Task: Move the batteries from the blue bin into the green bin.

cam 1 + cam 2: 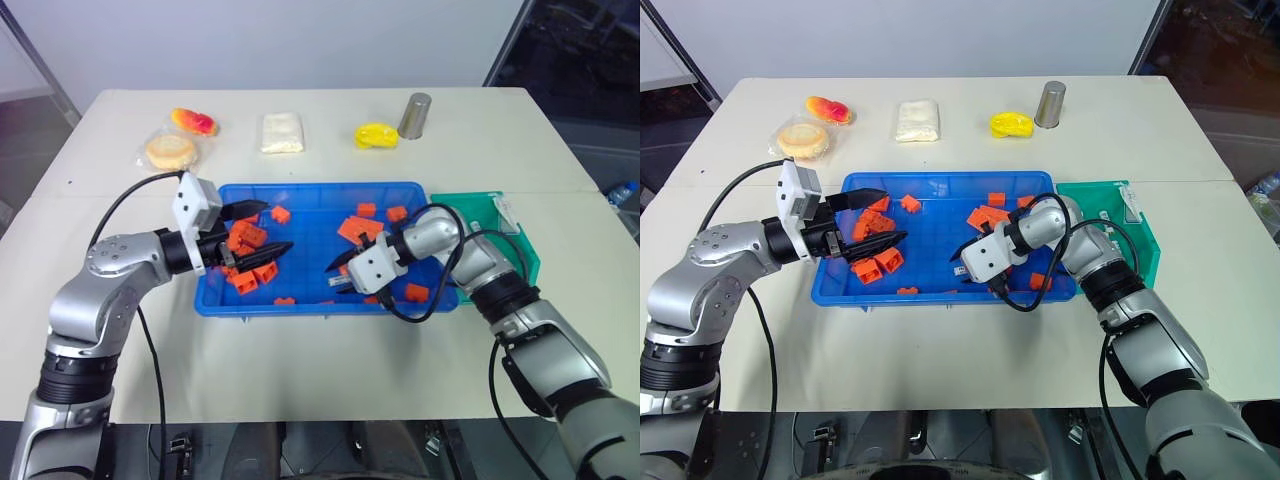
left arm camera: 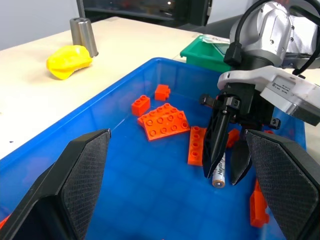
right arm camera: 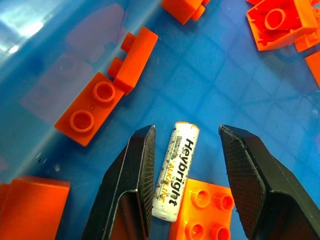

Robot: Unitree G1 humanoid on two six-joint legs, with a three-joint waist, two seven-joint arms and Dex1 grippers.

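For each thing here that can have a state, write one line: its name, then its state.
battery: lying flat on the blue bin's floor, between the right gripper's fingers.
right gripper: down in the bin, fingers straddling the battery, a gap on one side.
left gripper: open, empty, over the orange bricks.
blue bin: holds bricks and the battery.
metal cup: upright.

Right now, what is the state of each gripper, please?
Left gripper: open, holding nothing, over the blue bin.
Right gripper: open around a battery lying in the bin, not yet gripping it.

Right hand point(image 2: 226, 172) straddles battery point(image 2: 218, 173).
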